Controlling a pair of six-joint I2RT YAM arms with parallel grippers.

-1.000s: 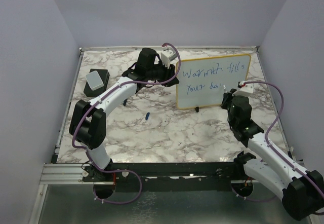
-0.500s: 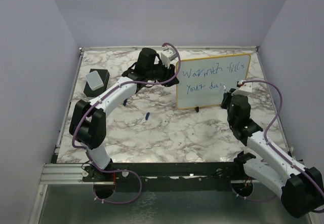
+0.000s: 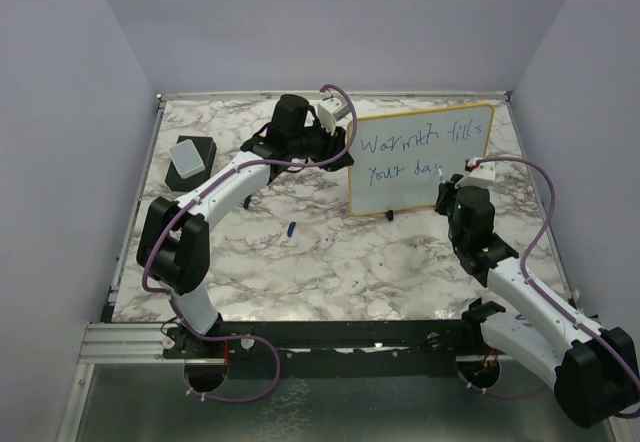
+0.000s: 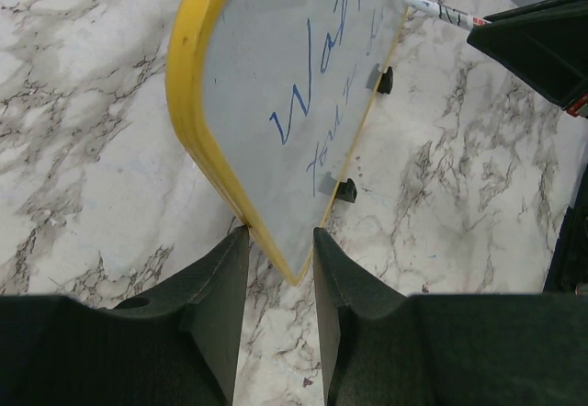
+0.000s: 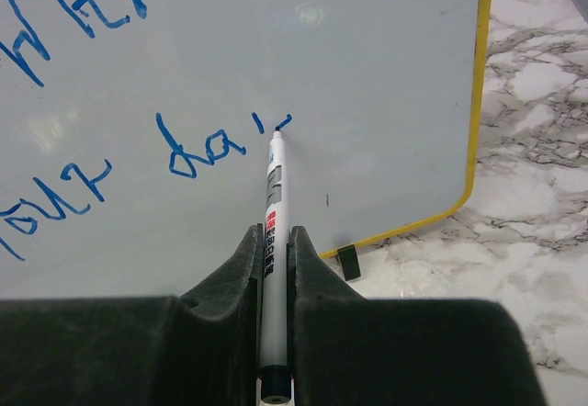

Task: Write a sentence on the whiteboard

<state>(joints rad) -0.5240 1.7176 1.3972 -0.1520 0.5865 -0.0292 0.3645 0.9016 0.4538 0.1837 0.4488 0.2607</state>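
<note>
The whiteboard (image 3: pixel 420 162) stands upright on the marble table, its yellow frame tilted slightly. The sentence (image 3: pixel 405 152) is in blue, in two lines: "Warmth fills" above "your da", with a short fresh stroke after it. My left gripper (image 4: pixel 278 241) is shut on the whiteboard's (image 4: pixel 294 84) left edge, one finger on each face. My right gripper (image 5: pixel 272 236) is shut on a white marker (image 5: pixel 273 195). The marker's tip touches the whiteboard (image 5: pixel 367 57) at the end of that stroke, right of "da" (image 5: pixel 197 153). From above, the right gripper (image 3: pixel 450 182) is at the board's lower right.
A grey-topped black eraser block (image 3: pixel 190 160) lies at the far left. A small blue cap (image 3: pixel 291 229) lies on the marble in front of the board. The board's black feet (image 5: pixel 347 261) rest on the table. Purple walls close in three sides.
My right gripper has edged slightly left and down with the marker against the board, and a short stroke has appeared after "da". The left gripper and the board have not moved.
</note>
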